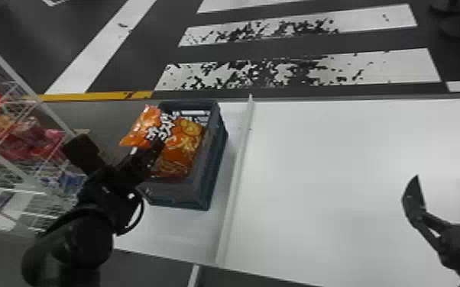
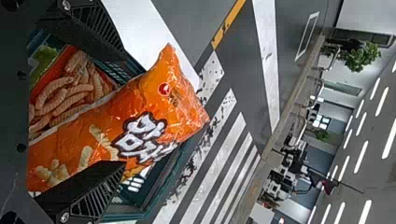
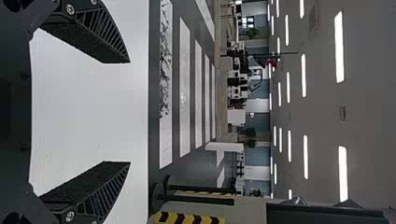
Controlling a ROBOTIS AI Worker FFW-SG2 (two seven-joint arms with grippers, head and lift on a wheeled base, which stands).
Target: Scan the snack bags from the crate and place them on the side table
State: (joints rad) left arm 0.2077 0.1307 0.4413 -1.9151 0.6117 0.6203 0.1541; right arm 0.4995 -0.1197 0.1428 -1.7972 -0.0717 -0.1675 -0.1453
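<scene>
"Orange foil catches the light at the crate (image 1: 213,152). Is that the snack bag (image 1: 141,128) by the left hand (image 1: 118,142)?"

"Yes. It lies tilted across the crate's left side, its plain orange end poking out beyond the rim and its lettered part over the inside."

"And how does the hand stand to it?"

"At the crate's left, reaching in over the near part. Its two fingers are spread. One overlaps the bag in both the head view and the left wrist view; the other stands apart, farther left of the crate. Whether the overlapping finger touches the foil, I can't tell."

"Anything else in the crate?"

"The left wrist view shows another bag (image 2: 70,91) just beside the first, printed with curled, ridged snacks, and a patch of green packaging (image 2: 41,63) next to that."

"Where's the right hand (image 1: 447,181)?"

"Well apart from the crate, off to its right, over the white tabletop (image 1: 328,152). Its fingers are spread too, with white surface showing between them."

"What about the crate's other side?"

"A wire rack (image 1: 23,89) with more packets (image 1: 23,133) stands left of it. A raised white strip (image 1: 237,171) runs just right of it."
</scene>
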